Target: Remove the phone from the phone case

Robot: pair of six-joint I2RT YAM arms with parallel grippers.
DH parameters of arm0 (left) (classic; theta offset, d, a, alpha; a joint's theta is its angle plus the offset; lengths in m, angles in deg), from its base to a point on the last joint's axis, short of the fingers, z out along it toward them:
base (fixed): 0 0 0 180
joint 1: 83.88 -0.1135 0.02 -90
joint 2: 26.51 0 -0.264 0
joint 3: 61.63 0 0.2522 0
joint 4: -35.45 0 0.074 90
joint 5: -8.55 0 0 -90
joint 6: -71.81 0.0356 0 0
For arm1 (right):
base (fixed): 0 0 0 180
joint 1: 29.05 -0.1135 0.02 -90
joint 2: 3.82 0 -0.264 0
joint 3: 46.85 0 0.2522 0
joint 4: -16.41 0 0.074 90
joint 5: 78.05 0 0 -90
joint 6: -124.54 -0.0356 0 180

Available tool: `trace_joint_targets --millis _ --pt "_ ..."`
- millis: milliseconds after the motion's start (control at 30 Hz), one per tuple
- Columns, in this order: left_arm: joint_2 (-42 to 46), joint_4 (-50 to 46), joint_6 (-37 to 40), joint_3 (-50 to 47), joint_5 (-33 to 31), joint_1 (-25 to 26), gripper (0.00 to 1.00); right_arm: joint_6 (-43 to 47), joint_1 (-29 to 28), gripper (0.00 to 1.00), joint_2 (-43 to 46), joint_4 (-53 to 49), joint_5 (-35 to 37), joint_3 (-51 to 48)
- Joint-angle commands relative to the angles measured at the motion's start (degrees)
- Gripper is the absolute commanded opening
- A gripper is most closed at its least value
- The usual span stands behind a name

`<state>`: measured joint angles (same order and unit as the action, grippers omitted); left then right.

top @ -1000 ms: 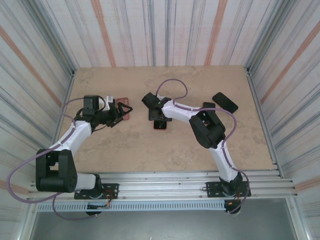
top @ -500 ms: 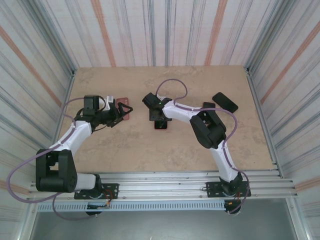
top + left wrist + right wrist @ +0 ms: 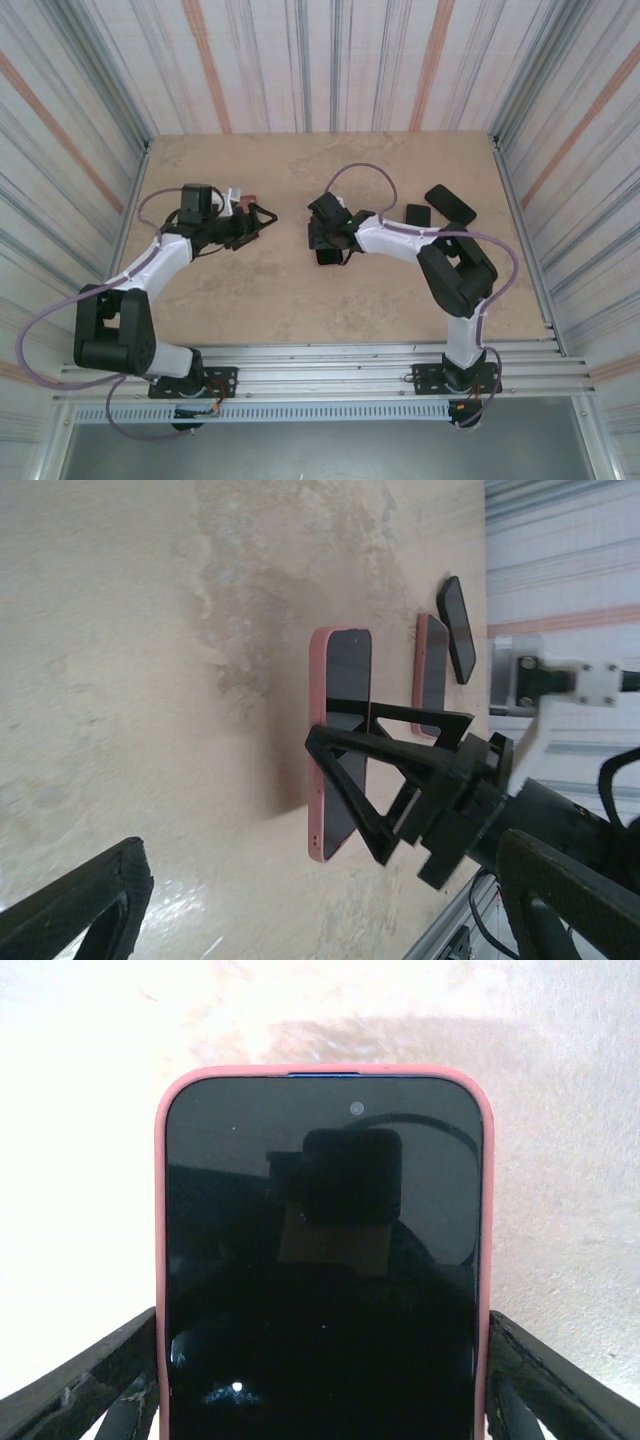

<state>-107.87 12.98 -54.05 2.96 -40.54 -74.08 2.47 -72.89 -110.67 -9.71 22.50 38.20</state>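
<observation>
At the near centre of the beige table (image 3: 260, 290), the right gripper (image 3: 322, 1340) is clamping a pink phone case (image 3: 160, 1210) by its two long edges, one black finger pressing each side. The phone (image 3: 322, 1260) is sitting fully inside the case, with its dark screen facing the wrist camera and reflecting it, and the pink rim is wrapping round the top corners. In the left wrist view the cased phone is casting a shadow on the table beside it; whether it is touching the surface cannot be told.

To the left and apart from the case, the left gripper (image 3: 262, 214) is pointing toward the right arm. Its fingers (image 3: 80, 910) are spreading wide with nothing between them.

Just behind the left gripper, a small pink object (image 3: 247, 200) is lying flat on the table; it is too small to identify.

Farther back on the right side, a second pink-edged phone (image 3: 431, 675) is lying on the table, and a black phone (image 3: 457, 628) is lying just beyond it, nearer the striped wall.
</observation>
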Motion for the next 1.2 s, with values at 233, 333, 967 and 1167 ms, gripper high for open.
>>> trace_joint_targets --millis 233,333,967,1167 --pt "-5.8 2.2 0.4 7.7 -0.7 4.4 0.77 2.6 -0.6 0.52 8.9 13.5 -8.1 -3.8" --pt "-7.5 1.7 1.3 9.6 -0.6 4.5 0.74 2.4 -1.0 0.52 9.6 14.8 -10.0 -3.9" --pt "-10.7 4.0 0.9 12.1 2.8 4.9 0.30 0.6 -2.0 0.53 9.3 17.5 -18.2 -1.7" --pt "-10.3 5.9 -1.2 11.9 3.9 4.9 0.15 0.2 -2.0 0.55 9.6 17.5 -18.4 -2.0"
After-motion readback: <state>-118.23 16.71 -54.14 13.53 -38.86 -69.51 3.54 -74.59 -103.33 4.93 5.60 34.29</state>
